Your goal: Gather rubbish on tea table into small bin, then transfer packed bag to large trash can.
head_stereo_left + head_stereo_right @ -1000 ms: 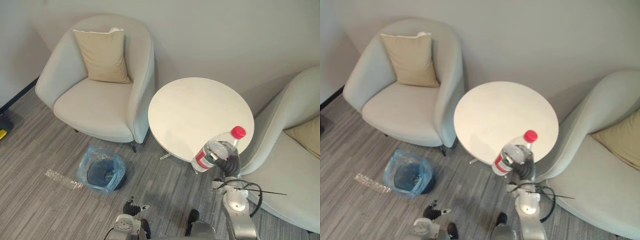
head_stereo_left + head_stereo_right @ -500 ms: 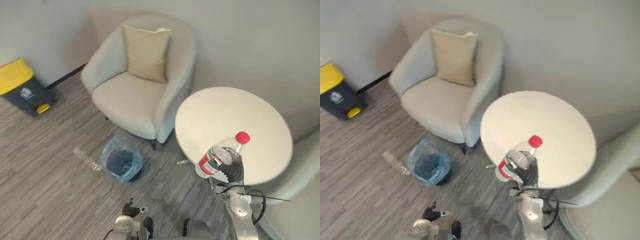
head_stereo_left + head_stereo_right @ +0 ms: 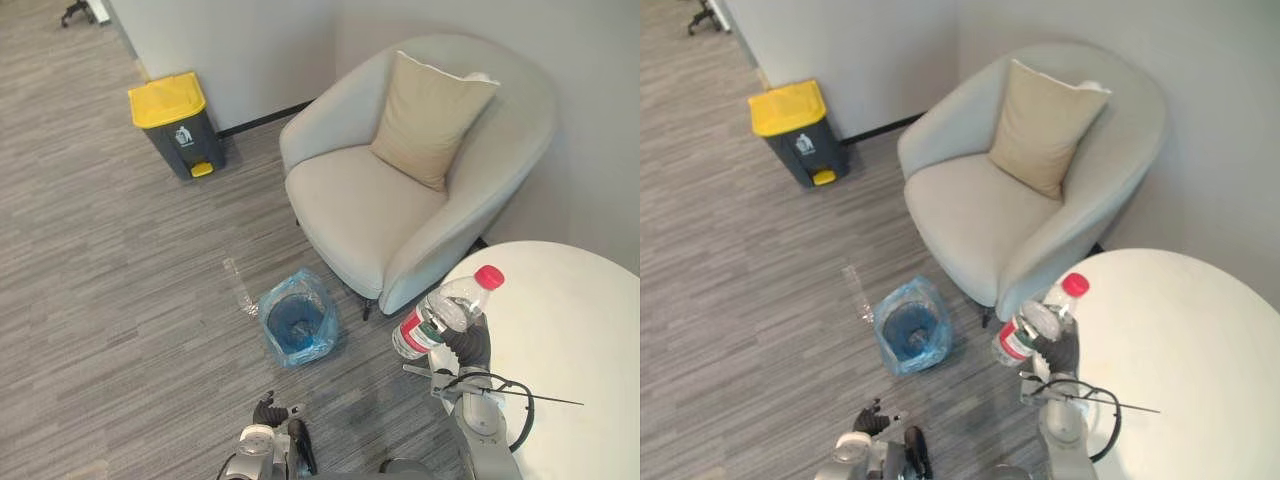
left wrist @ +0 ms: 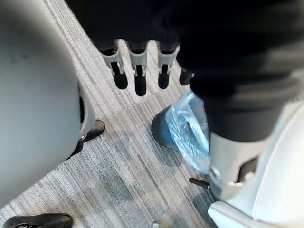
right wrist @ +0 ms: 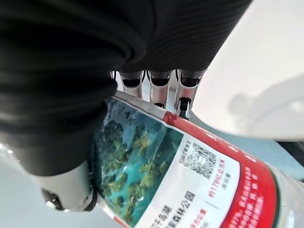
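at the table (image 3: 575, 340) edge, the right robot hand (image 3: 470, 347) clasps a red-capped bottle (image 3: 438, 318). left of it, the left robot hand (image 4: 139, 71) hangs loose-fingered

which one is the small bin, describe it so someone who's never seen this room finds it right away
Start at the grey armchair with the tan cushion; on the floor just off its front corner stands the small bin. It is open-topped and lined with a crinkled blue bag, unlike the dark trash can with the yellow lid by the wall.
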Controlling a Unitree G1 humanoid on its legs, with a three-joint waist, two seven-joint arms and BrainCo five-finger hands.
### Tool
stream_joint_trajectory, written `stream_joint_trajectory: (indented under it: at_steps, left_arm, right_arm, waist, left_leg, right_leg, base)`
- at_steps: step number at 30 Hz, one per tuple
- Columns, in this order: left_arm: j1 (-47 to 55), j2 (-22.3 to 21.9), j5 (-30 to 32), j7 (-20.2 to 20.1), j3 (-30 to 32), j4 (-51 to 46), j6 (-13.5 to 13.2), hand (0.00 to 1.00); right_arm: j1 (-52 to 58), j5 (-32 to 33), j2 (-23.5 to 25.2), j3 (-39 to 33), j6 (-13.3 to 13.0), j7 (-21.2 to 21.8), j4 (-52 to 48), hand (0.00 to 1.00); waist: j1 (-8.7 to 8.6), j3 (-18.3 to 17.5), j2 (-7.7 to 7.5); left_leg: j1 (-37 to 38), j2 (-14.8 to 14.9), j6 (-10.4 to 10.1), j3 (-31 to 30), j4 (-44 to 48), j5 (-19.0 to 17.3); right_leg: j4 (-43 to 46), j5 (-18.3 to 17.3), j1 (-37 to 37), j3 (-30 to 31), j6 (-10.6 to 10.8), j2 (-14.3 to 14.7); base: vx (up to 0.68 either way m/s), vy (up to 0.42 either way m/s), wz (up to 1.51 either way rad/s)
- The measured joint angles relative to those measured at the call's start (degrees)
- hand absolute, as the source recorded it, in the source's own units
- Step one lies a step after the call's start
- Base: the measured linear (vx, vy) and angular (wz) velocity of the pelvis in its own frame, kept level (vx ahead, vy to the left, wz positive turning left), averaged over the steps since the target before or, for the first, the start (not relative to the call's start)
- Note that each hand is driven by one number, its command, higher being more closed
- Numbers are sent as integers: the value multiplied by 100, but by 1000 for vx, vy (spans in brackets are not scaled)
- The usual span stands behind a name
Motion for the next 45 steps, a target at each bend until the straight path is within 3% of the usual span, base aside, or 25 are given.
stream_joint_trajectory:
  at_steps: [3,6,7,8,10,11,12,13,16,17,23,30,34,40,45]
  left_arm:
    - [0,56,-20,-1,-135,103,-27,0]
    - [-2,181,-96,-5,-423,193,-48,0]
    - [0,217,-121,-4,-435,240,-49,0]
    - [-1,245,-123,-5,-433,248,-49,0]
    - [0,248,-145,-5,-427,250,-56,0]
    - [5,239,-181,-11,-317,268,-59,0]
    - [11,238,-189,-9,-230,293,-75,0]
    - [-28,247,-184,-13,-80,344,-67,0]
    - [14,38,-189,-7,77,343,-68,0]
    - [23,35,-193,-7,90,347,-67,0]
    - [-38,159,-349,-2,119,336,-62,0]
    - [-194,181,-401,138,-9,317,-63,0]
    - [-470,253,-583,312,2,170,-75,0]
    - [-890,227,-746,559,234,-118,-185,0]
    - [-1297,215,-927,804,464,-282,-214,0]
  right_arm:
    - [-29,-1,-33,262,9,154,32,100]
    - [-17,-8,-83,319,16,251,47,100]
    - [21,-10,-107,332,15,251,44,100]
    - [20,-11,-128,346,15,252,44,100]
    - [28,-10,-134,352,14,258,43,100]
    - [39,-8,-132,356,14,261,98,100]
    - [43,-8,-112,392,13,259,176,100]
    - [49,-5,-107,418,14,247,229,100]
    - [30,-3,-322,450,33,340,326,100]
    - [15,-3,-324,451,32,353,336,100]
    - [-15,3,-349,506,25,357,559,100]
    - [-294,-12,-372,614,14,291,903,100]
    - [-1001,-203,-450,1091,7,238,1120,100]
    - [-1748,-238,-459,1392,55,56,1344,100]
    - [-2453,-431,-484,1476,199,-237,1550,100]
  waist:
    - [-8,2,-5]
    - [-123,69,-71]
    - [-142,78,-51]
    - [-141,61,-89]
    - [-152,65,-82]
    - [-172,57,-96]
    - [-179,2,-209]
    - [-185,11,-283]
    - [-32,-127,126]
    - [-32,-133,183]
    - [-6,-92,81]
    - [14,113,106]
    - [126,581,116]
    - [277,1014,69]
    - [299,1319,33]
  left_leg:
    - [406,-85,7,-31,-330,-93]
    - [784,-119,64,-149,-537,-135]
    - [859,-118,48,-212,-576,-159]
    - [881,-124,42,-265,-577,-189]
    - [892,-121,11,-504,-578,-214]
    - [904,-135,-12,-691,-558,-205]
    - [905,-237,-62,-885,-521,-219]
    - [901,-398,-200,-1189,-426,-312]
    - [776,-83,-325,-1528,-417,-330]
    - [771,-39,-345,-1619,-444,-322]
    - [581,208,-511,-2099,-594,-224]
    - [20,84,-523,-2246,-336,-65]
    - [-768,83,-519,-2165,276,-72]
    - [-2045,137,-430,-1955,959,-242]
    - [-2940,147,-403,-1904,1016,-16]
  right_leg:
    - [1074,17,-372,301,16,-61]
    - [2913,227,-1166,703,-43,-117]
    - [3144,-174,-1375,956,-46,10]
    - [3074,-416,-1571,1169,-4,131]
    - [2552,-513,-1839,1441,8,339]
    - [2009,-448,-1865,1641,-3,451]
    - [1471,-68,-1755,1706,-5,446]
    - [1199,79,-1703,1629,-27,306]
    - [712,134,-1387,1194,-129,461]
    - [571,186,-1293,1095,-169,512]
    - [-40,331,-917,431,-302,690]
    - [-13,315,-1071,-101,-299,465]
    - [753,222,-1880,-118,-377,380]
    - [1520,-8,-3137,-141,-443,279]
    - [1649,104,-3968,-269,-398,173]
  base:
    - [123,80,-20]
    - [119,42,11]
    - [112,12,33]
    - [79,-13,37]
    - [116,-113,59]
    - [131,-152,91]
    - [126,-158,115]
    - [107,-132,107]
    - [157,-114,60]
    - [139,-87,45]
    - [120,-75,48]
    - [28,20,43]
    - [-146,-13,11]
    - [-216,-17,10]
    - [-142,19,19]
